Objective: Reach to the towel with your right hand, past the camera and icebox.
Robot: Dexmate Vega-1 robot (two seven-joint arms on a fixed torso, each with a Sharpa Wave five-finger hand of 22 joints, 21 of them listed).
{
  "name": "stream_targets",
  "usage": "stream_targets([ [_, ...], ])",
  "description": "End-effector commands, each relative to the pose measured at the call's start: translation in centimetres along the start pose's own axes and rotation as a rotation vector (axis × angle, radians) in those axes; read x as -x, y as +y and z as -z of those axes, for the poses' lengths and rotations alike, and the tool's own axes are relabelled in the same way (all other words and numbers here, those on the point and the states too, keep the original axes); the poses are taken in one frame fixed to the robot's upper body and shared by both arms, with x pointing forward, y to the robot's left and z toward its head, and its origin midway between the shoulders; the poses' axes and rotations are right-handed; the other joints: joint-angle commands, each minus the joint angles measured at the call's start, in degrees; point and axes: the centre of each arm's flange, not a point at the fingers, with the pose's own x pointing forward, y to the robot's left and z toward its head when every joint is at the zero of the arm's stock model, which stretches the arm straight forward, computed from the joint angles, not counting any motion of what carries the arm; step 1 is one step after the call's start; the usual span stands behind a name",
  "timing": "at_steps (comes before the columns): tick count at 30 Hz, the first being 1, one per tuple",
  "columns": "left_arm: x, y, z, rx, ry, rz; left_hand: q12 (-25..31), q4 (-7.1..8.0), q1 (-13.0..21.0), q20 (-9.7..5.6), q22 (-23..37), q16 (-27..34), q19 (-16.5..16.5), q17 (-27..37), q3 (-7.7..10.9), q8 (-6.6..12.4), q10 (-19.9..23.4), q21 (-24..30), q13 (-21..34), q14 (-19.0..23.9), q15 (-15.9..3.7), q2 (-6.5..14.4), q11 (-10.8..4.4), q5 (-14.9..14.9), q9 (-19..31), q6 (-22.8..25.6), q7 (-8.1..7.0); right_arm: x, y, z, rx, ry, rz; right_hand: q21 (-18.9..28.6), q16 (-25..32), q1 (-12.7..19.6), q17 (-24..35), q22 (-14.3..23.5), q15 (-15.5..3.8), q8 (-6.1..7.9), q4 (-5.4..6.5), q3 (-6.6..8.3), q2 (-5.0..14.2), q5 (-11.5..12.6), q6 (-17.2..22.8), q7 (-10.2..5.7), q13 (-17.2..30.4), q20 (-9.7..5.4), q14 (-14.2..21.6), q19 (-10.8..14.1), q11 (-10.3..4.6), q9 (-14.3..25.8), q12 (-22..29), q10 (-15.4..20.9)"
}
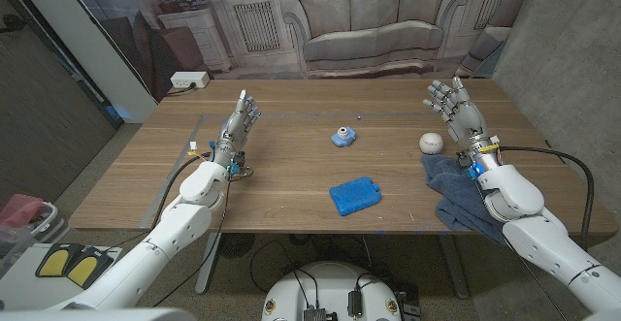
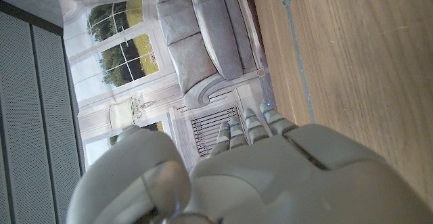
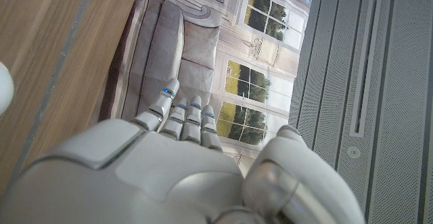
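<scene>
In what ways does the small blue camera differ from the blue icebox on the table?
The camera is smaller and rounded, with a pale front; the icebox is a larger, flat, rectangular pad. The camera is light blue, the icebox a deeper blue. The camera sits farther from the robot, the icebox nearer the front edge. Both rest on the table, untouched.

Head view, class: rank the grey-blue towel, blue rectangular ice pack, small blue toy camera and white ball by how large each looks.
1. Grey-blue cloth towel, partly under the right arm
2. Blue rectangular ice pack
3. Small blue toy camera and white ball: look about alike, so unranked
</scene>
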Motion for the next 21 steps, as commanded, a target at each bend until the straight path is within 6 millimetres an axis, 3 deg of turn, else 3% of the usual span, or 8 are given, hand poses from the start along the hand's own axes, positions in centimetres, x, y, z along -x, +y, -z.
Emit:
stream_targets([
  [1,-0.5,-0.4,-0.1,-0.007,0.005,0.009,0.2,-0.02,0.3,-2.52,0.1,0.3,0.4,0.1,-0.30,0.13,0.3,0.4,0.3,0.2,0.03,0.1,-0.30,0.0,0.1,0.4,0.02,2.0,-0.8,-0.6,0.015,-0.020,0.025,-0.3,0.2,0.1,0.0,0.3,0.09,0.44,-0.21,-0.10,0.05,-0.2,0.6,0.01,0.1,-1.55,0.4,0.6,0.12,0.3,0.6,0.5],
  [21,-1.0,-0.4,-0.3,0.011,-0.003,0.014,0.2,-0.01,0.4,-2.52,0.1,0.3,0.4,0.1,-0.37,0.08,0.4,0.3,0.3,0.2,0.01,0.2,-0.19,-0.1,0.1,0.4,0.03,3.7,-2.0,-1.3,0.034,-0.031,0.075,-0.8,0.1,0.0,0.0,0.3,-0.08,0.47,-0.29,-0.25,0.07,-0.2,0.9,-0.12,0.1,-1.60,0.5,0.9,-0.05,0.3,0.6,0.6],
])
